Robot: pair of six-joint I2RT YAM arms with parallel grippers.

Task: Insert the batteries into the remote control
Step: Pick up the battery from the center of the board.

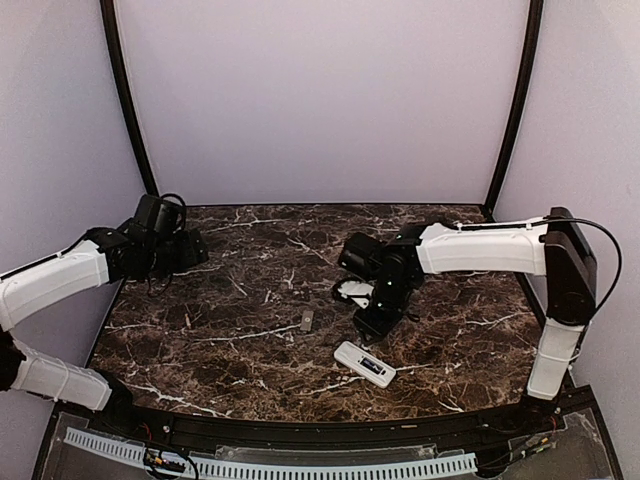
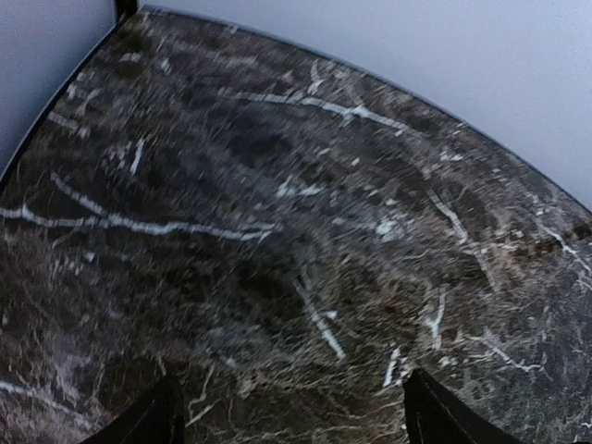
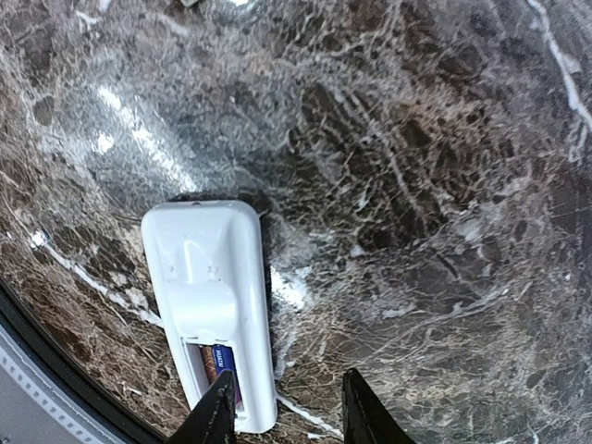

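At the far left, the left gripper (image 2: 291, 398) hangs released over bare bench (image 1: 220, 340), its fingers spread wide with nothing between them, well apart from the work. Toward the middle, a small grey piece that we take for the remote's cover (image 1: 307, 320) lies alone on the bench, not yet fitted. Just right of it sits a white part of the right gripper's wrist.

The right gripper (image 3: 289, 398) is part-way open and empty, poised just beside the remote's open end. The remote lies back up near the front edge, its bay uncovered, with two batteries (image 3: 222, 363) already seated in it.

We judge the job about half done: the batteries are in and the cover is still to be fitted. One seated battery has a blue-purple label, but we cannot read its print. We see no brand anywhere else.
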